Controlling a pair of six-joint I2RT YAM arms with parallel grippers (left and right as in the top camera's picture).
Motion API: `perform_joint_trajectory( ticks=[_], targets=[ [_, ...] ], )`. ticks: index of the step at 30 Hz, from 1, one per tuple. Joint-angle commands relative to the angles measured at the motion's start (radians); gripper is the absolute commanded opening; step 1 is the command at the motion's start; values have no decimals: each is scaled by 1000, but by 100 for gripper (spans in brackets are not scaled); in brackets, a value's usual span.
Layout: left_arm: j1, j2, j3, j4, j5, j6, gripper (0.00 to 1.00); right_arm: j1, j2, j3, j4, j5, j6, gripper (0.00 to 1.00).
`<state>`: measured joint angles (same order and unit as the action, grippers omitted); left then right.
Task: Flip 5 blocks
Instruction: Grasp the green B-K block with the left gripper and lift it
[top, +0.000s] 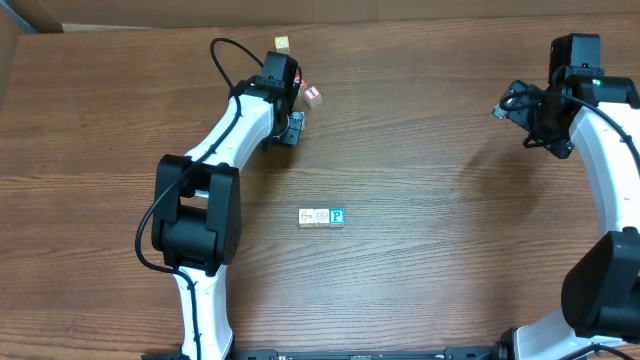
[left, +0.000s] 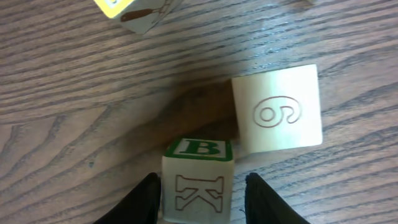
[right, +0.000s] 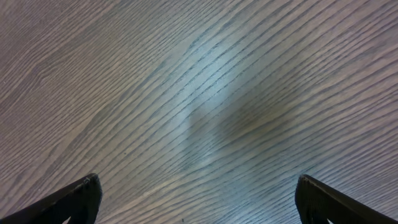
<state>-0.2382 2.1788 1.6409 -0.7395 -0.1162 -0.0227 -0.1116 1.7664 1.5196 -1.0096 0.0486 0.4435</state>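
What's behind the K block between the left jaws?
Bare table directly behind; the 6 block lies just behind-right, close by its corner, and another block farther back-left. Whatever is under the K block is covered.

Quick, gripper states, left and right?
Left gripper: fingers flank the K block; grip cannot be told.
Right gripper: open, holding nothing.

K block (left: 198, 190), green B on upper face, bottom centre between two dark fingers (left: 144, 202), narrow gap at the right one | 6 block (left: 277, 109) just up-right of it, corners about touching | third block (left: 140, 11) cut off at top edge | bench (left: 62, 93) wood-grained
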Motion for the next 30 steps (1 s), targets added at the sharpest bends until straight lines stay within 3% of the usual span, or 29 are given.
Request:
perform_joint_trajectory(
  ticks=[1,5,18,21,30],
  targets=[
    [17,20,10,1,17,-24,36,-1,-15,13,5,1,-6,100],
    [29,20,10,10,25,-60,32,-1,-15,13,5,1,-6,100],
    [33,20,10,14,65,-60,30,-1,-15,13,5,1,-6,100],
    [34,20,10,9,65,-60,22,-1,-15,13,5,1,-6,100],
    [34,-48,12,-30,65,-90,14,-1,-15,13,5,1,-6,100]
  ],
)
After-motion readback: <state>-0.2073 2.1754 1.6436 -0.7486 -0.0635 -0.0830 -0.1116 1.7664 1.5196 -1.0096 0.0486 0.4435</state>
